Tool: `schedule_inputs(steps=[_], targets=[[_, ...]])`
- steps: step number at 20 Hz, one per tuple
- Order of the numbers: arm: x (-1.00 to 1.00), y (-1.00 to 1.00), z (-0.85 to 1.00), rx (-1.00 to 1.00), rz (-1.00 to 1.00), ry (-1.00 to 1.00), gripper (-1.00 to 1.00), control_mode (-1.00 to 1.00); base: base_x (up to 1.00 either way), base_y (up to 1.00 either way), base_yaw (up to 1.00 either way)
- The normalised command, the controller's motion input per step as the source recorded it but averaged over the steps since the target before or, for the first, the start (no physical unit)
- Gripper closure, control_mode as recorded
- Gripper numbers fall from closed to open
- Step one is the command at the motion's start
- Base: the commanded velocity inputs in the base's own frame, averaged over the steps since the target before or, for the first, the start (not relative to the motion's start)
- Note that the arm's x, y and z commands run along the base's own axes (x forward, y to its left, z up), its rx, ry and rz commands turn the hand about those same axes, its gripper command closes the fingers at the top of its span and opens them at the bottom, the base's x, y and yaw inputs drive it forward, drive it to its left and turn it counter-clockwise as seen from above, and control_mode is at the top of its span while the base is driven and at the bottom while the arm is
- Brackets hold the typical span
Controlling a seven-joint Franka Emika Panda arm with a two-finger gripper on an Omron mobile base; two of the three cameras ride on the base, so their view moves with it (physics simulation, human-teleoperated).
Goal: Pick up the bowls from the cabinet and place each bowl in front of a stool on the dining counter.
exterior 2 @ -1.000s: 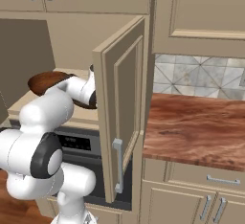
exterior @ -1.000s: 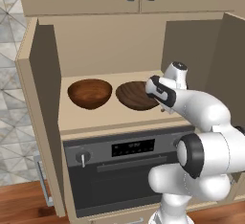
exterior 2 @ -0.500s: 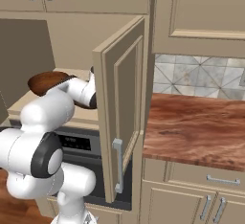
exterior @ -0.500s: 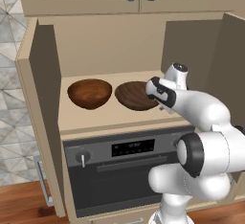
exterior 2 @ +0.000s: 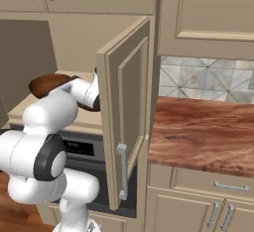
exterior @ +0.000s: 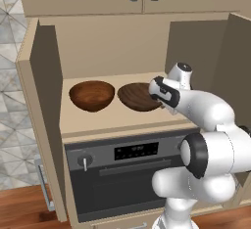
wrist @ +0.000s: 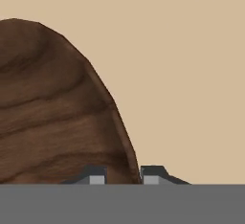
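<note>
Gripper (wrist: 123,175) jaws stand nearly closed, pinching the rim of the right bowl (exterior: 139,96), one fingertip (wrist: 95,175) inside the rim, the other outside. Round, with no long axis, this bowl sits mouth-up on the cabinet (exterior: 88,118) shelf, its gripped rim at 3 o'clock. Beside it at 9 o'clock, apart from it, the left bowl (exterior: 92,95) also sits mouth-up. Both cabinet doors stand open; the right door (exterior 2: 124,127) projects forward. Below, at 6 o'clock, lies the oven (exterior: 125,174).
</note>
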Motion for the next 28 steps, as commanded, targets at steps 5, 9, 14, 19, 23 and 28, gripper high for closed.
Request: schedule_inputs(steps=[5,9,14,19,23,28], targets=[[-0.44,0.02,0.10,0.05,-0.22,-0.13,1.00,-1.00,0.00,0.00,0.00],[-0.61,0.04,0.40,0.03,-0.32,-0.14,1.00,-1.00,0.00,0.00,0.00],[-0.55,0.17,0.62,0.00,-0.36,-0.07,1.00,-1.00,0.00,0.00,0.00],[-0.64,0.01,0.44,0.00,-0.27,0.07,1.00,-1.00,0.00,0.00,0.00],[-0.79,0.00,0.07,0.00,-0.14,0.18,1.00,-1.00,0.00,0.00,0.00],[-0.89,0.06,0.00,0.00,-0.01,0.06,1.00,-1.00,0.00,0.00,0.00]])
